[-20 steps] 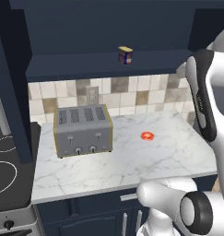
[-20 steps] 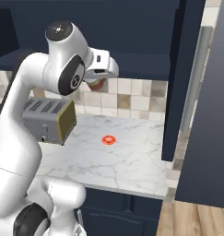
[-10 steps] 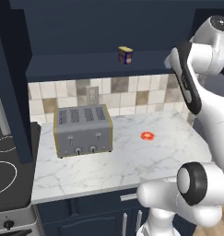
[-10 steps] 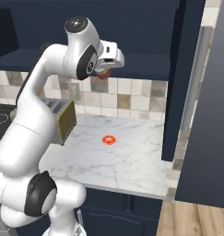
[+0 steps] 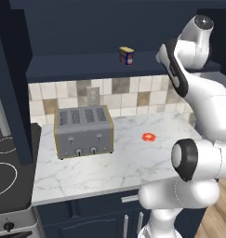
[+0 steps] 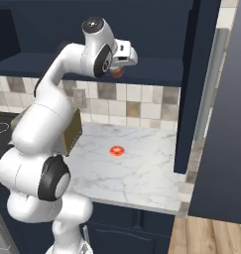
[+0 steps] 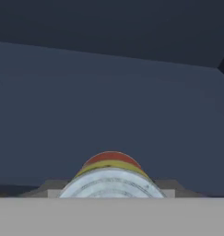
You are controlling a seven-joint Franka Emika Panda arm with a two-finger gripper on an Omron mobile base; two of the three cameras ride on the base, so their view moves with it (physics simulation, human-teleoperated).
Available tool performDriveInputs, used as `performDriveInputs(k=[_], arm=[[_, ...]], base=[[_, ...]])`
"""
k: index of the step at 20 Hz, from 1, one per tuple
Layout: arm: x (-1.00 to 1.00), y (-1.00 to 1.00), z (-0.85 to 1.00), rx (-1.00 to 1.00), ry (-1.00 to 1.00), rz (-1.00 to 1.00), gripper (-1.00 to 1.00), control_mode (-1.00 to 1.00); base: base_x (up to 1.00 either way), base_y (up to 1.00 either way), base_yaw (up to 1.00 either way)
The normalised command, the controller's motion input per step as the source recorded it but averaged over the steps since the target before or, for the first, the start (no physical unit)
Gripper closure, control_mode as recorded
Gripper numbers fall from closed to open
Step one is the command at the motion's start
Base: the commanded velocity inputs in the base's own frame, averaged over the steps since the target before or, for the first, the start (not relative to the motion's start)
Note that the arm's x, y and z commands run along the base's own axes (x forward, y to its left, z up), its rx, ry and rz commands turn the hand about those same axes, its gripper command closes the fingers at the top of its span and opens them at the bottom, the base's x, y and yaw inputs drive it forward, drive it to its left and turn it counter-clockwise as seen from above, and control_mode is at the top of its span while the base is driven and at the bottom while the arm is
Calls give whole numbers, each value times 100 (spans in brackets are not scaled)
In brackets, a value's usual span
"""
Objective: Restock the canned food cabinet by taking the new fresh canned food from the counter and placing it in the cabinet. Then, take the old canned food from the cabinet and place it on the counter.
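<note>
Half of red-yellow can (image 7: 110, 177) cut off; pincer (image 6: 119, 69) obscured.

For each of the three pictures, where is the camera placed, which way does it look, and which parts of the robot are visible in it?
Left base view: behind the arm's left, looking forward and down at the counter, toaster and blue can on the cabinet ledge; arm at right.
Right base view: behind its right, same counter; arm at left, gripper raised to the ledge.
Hand view: looking along the gripper into the cabinet, over the red-and-yellow can it carries.
Both base views share the red disc.
</note>
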Motion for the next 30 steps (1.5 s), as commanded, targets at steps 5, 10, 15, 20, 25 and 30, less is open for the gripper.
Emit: performDriveInputs(k=[5,10,15,20,25,30], arm=[[54,0,-7,0,-5,0,100,-100],[53,0,-15,0,-5,0,100,-100],[45,-2,-13,0,-2,0,-100,-100],[4,-3,-2,0,-2,0,-100,-100],[13,0,-1,0,-4,0,-100,-100],[21,0,-2,0,-11,0,-100,-100]], base=[[0,0,0],[0,0,0],[0,0,0],[0,0,0],[0,0,0],[0,0,0]])
